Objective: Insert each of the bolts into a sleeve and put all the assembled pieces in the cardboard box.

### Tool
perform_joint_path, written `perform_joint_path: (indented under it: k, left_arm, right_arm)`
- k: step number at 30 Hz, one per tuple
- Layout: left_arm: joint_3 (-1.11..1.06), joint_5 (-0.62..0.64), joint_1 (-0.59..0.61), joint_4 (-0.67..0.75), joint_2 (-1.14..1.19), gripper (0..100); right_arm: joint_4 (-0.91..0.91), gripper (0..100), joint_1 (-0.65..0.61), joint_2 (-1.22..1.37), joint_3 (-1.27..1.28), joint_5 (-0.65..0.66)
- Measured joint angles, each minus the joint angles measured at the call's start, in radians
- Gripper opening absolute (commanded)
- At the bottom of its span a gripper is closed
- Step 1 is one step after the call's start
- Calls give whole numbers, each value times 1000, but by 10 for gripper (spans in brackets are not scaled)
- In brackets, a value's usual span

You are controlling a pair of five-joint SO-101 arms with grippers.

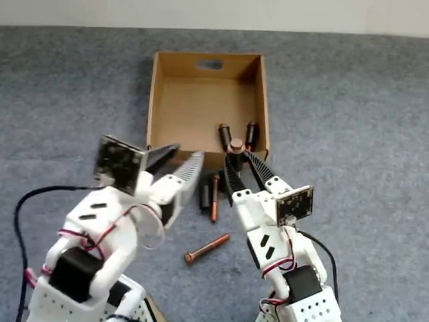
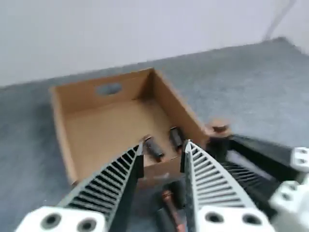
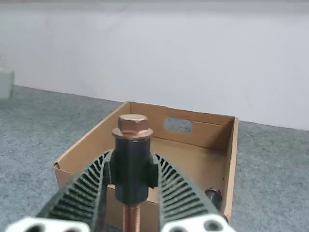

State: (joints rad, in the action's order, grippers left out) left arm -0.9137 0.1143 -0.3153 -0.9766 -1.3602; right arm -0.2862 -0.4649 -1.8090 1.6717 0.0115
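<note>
R pincer (image 3: 131, 162) gripping bolt+sleeve (image 3: 132, 140) upright, nr cardboard box (image 3: 207, 133) front

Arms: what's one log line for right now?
left pincer: open | right pincer: shut on bolted sleeve by box | box: two pieces inside | bolt: on carpet

Cardboard box (image 1: 153, 100) sits on the carpet (image 1: 348, 134). Inside it, two assembled pieces (image 1: 224, 136) (image 1: 251, 134) lie side by side at its near-right corner. The right gripper (image 1: 236, 155) is over the box's near wall, with a sleeved bolt (image 1: 236, 145) upright between its fingers. The left gripper (image 1: 188, 152) is at the same wall, further left. Before the box, a loose sleeve (image 1: 205, 196) and bolt (image 1: 215, 194) lie side by side near the wall, with a second bolt (image 1: 208, 248) farther out.
</note>
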Motion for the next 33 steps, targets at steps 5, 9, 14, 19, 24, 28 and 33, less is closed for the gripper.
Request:
perform_joint_path:
  k: [5,9,14,19,24,28,33]
  left_arm:
    - [-169,2,216,-8,5,146]
    - [-298,2,293,28,-2,111]
    - [-445,2,315,127,-2,6]
    - [-634,2,315,318,-2,24]
    - [-758,2,315,486,-2,24]
    - [-770,2,315,566,-3,24]
    - [-770,2,315,586,-5,24]
  right_arm:
    - [-101,7,0,0,0,0]
    - [-210,7,0,0,-12,0]
    - [-301,9,2,0,-66,0]
    - [-371,9,2,0,-175,0]
    - [-430,9,2,-2,-334,0]
    - [-433,9,2,-2,-454,0]
    - [-423,9,2,-2,-598,0]
